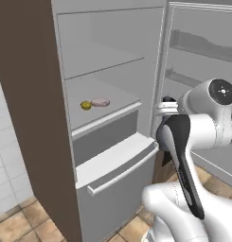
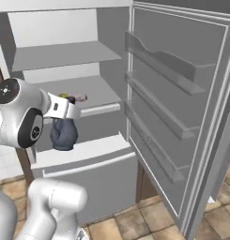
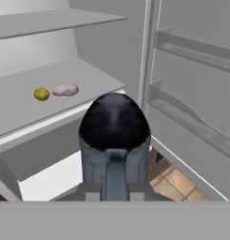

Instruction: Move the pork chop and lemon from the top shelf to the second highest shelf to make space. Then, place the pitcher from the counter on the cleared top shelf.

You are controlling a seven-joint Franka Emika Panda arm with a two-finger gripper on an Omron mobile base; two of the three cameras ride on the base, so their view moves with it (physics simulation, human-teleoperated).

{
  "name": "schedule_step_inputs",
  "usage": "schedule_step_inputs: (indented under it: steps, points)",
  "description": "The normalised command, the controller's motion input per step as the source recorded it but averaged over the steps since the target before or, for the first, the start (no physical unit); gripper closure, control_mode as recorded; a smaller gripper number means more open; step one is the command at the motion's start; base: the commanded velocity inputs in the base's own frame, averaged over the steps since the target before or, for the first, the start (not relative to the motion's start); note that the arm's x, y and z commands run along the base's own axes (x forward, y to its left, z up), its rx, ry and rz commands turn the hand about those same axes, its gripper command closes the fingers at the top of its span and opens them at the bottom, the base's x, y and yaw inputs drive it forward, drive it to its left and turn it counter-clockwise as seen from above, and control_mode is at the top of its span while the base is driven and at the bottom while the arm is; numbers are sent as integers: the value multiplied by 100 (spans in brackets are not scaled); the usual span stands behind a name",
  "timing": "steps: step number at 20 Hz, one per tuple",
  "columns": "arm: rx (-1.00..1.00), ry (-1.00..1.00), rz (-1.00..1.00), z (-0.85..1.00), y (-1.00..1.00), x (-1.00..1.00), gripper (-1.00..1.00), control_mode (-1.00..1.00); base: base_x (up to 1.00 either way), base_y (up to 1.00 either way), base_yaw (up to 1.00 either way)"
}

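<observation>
Pitcher is clamped in the closed gripper, held in front of the open fridge. Lemon and pork chop lie side by side on the second highest shelf, at ten o'clock from the pitcher in the hand view.

- Even, diffuse rendered light was seen throughout, with no single lamp or source to be told.
- The fridge interior was shown in soft pale greys; a faint gradient was cast under the top shelf, darkening towards the back corners.
- Only weak, soft-edged shadows were found beneath the lemon and the pork chop.
- A dull highlight was noted on the dark pitcher in the hand view; no harsh glare was seen.
- Slight softness and coarse resolution were observed everywhere; small things were rendered as blurry blobs.
- No marked edge distortion was visible.
</observation>
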Motion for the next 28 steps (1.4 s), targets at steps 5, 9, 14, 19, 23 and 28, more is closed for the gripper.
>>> schedule_step_inputs:
  steps: [5, 9, 14, 19, 23, 28]
  points:
    - [0, 0, 0, 0, 0, 0, 100, 100, 62, -29, 41]
    - [0, 0, 0, 0, 0, 0, 100, 100, 63, -23, 46]
    - [0, 0, 0, 0, 0, 0, 100, 100, 60, -29, 48]
    - [0, 0, 0, 0, 0, 0, 100, 100, 39, -30, 47]
    - [-2, -15, 19, 0, 0, -5, 100, -100, 1, -2, 10]
    - [-12, -14, 5, 2, 5, -48, 100, -100, 0, 0, 0]
